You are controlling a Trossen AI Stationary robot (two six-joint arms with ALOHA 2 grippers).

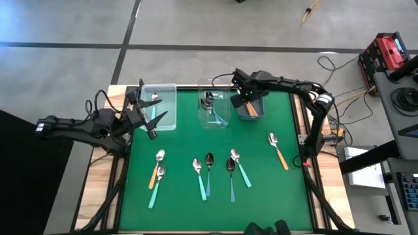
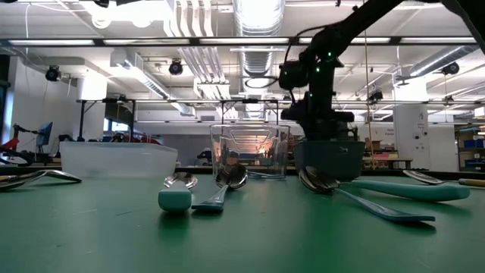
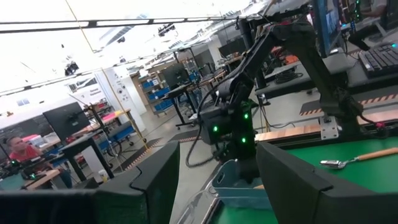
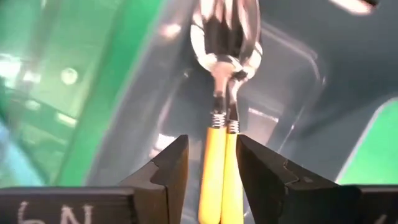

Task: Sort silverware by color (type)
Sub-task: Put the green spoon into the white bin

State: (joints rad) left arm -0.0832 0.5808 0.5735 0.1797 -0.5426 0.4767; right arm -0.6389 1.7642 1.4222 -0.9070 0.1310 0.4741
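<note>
Three bins line the far edge of the green mat (image 1: 261,163), one for each handle colour. At the left, the left gripper (image 1: 151,124) hangs beside the clear left bin (image 1: 171,104), which holds a mint-handled spoon (image 1: 153,103). Its fingers (image 3: 155,180) stand well apart with nothing between them; the arm looks to be waiting out of the way while the other one works.

Next comes the clear middle bin (image 1: 225,98), already carrying a few blue-handled spoons (image 1: 212,109); the level view shows it as a tall clear box behind the spoons lying nearest the camera.

Further right sits the grey bin (image 1: 260,112), with the right gripper (image 1: 246,99) reaching down into it. Its wrist camera shows two orange-handled spoons (image 4: 222,162) side by side, bowls resting against the grey floor, their handles running up between the fingers (image 4: 165,171). The jaws stand parted, with daylight on either side of the handles, so this reads as a release: the spoon is set down with its mate, not clamped. Lowering it deep into the bin before letting go probably keeps it from bouncing out.

Out on the open mat, the unsorted spoons wait in a loose row: an orange and mint pair (image 1: 157,171) toward the left, four teal or blue ones (image 1: 219,171) in the middle, and a lone orange spoon (image 1: 277,150) at the right, nearest the grey bin.
</note>
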